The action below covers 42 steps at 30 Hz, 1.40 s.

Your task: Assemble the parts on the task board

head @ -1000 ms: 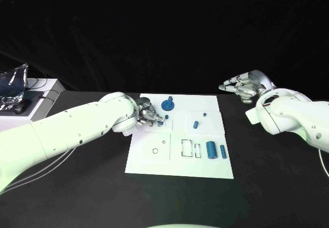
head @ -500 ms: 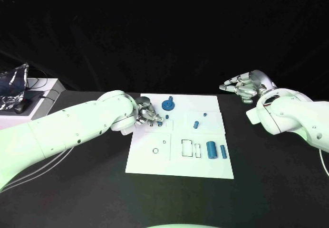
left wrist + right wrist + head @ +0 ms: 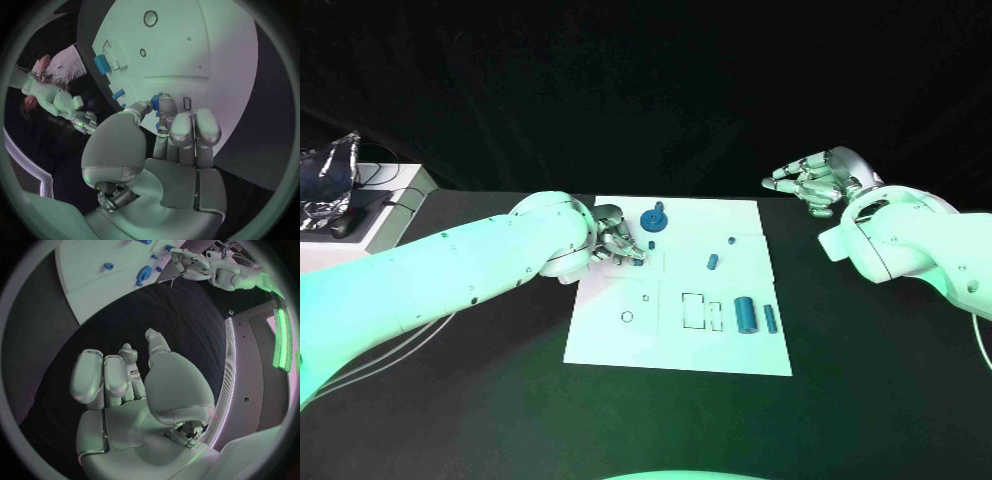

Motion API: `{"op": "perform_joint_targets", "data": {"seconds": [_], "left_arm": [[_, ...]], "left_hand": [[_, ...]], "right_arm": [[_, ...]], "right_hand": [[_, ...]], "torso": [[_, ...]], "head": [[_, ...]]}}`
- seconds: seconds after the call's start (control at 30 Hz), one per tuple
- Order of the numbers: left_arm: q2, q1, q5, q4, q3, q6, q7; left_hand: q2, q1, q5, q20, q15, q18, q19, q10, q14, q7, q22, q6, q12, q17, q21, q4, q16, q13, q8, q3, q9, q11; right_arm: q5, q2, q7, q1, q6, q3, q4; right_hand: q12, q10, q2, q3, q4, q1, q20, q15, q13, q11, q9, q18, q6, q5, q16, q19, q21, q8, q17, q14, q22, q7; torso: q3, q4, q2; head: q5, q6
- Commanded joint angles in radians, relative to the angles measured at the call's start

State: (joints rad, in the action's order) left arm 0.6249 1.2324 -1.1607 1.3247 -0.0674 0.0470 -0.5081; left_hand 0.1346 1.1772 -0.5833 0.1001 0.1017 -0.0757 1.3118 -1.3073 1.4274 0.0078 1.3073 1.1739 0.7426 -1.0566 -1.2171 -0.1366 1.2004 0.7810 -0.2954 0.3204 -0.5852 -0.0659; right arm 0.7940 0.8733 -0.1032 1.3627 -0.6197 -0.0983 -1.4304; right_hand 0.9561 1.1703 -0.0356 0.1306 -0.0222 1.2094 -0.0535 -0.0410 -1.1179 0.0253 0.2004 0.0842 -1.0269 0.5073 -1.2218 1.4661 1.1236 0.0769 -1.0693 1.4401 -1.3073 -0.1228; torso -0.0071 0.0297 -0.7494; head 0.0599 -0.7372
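Left hand (image 3: 613, 247) sits low over the white rectangular task board (image 3: 678, 350) near its far left corner, fingertips closed around a small blue cylindrical part (image 3: 156, 100); on the board's near right, a large blue cylinder (image 3: 746, 313) lies beside a slimmer blue pin (image 3: 769, 319); right hand (image 3: 813, 182) hovers off the board's far right corner, fingers loosely spread, holding nothing
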Motion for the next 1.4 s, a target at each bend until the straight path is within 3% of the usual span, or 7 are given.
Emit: {"op": "perform_joint_targets", "data": {"seconds": [0.03, 0.77, 1.4], "left_arm": [[-0.003, 0.0, -0.067, 0.006, 0.001, -0.002, 0.021], [0.007, -0.001, -0.081, 0.027, 0.002, -0.017, 0.026], [0.009, -0.002, -0.072, 0.01, 0.003, -0.018, 0.024]], "left_hand": [[0.0, 0.007, -0.007, -0.003, 0.004, 0.014, 0.005, -0.009, -0.003, 0.0, 0.055, 0.008, -0.004, 0.002, -0.005, 0.182, 0.004, 0.001, 0.001, 0.186, 0.0, -0.005], [0.003, 0.012, -0.007, -0.003, 0.004, 0.013, 0.005, -0.01, -0.003, -0.001, 0.056, 0.009, -0.005, 0.003, -0.004, 0.176, 0.004, 0.001, 0.001, 0.188, -0.001, -0.005], [0.003, 0.012, -0.007, -0.003, 0.004, 0.013, 0.005, -0.01, -0.003, -0.001, 0.056, 0.009, -0.005, 0.003, -0.004, 0.176, 0.004, 0.001, 0.001, 0.188, -0.001, -0.005]], "right_arm": [[0.004, 0.0, 0.013, 0.0, 0.001, 0.0, -0.001], [0.003, -0.001, 0.013, -0.002, 0.004, 0.0, 0.002], [0.003, -0.002, 0.014, -0.003, 0.005, 0.0, 0.002]], "right_hand": [[-0.003, -0.006, 0.007, -0.001, 0.002, 0.002, -0.006, -0.005, 0.0, 0.001, -0.002, 0.005, -0.001, 0.003, 0.005, 0.039, -0.003, -0.006, 0.0, 0.005, -0.152, -0.008], [-0.002, -0.006, 0.01, 0.0, 0.002, 0.001, -0.006, -0.005, 0.0, 0.001, -0.002, 0.005, -0.002, 0.004, 0.005, 0.04, -0.004, -0.006, 0.001, 0.005, -0.152, -0.008], [-0.002, -0.006, 0.01, 0.0, 0.002, 0.001, -0.006, -0.005, 0.0, 0.001, -0.002, 0.005, -0.002, 0.004, 0.005, 0.04, -0.004, -0.006, 0.001, 0.005, -0.152, -0.008]], "torso": [[0.0003, 0.0, 0.0], [-0.0008, 0.0008, 0.001], [0.0003, -0.001, 0.0]], "head": [[0.0, -0.001], [0.002, -0.005], [0.005, -0.007]]}}
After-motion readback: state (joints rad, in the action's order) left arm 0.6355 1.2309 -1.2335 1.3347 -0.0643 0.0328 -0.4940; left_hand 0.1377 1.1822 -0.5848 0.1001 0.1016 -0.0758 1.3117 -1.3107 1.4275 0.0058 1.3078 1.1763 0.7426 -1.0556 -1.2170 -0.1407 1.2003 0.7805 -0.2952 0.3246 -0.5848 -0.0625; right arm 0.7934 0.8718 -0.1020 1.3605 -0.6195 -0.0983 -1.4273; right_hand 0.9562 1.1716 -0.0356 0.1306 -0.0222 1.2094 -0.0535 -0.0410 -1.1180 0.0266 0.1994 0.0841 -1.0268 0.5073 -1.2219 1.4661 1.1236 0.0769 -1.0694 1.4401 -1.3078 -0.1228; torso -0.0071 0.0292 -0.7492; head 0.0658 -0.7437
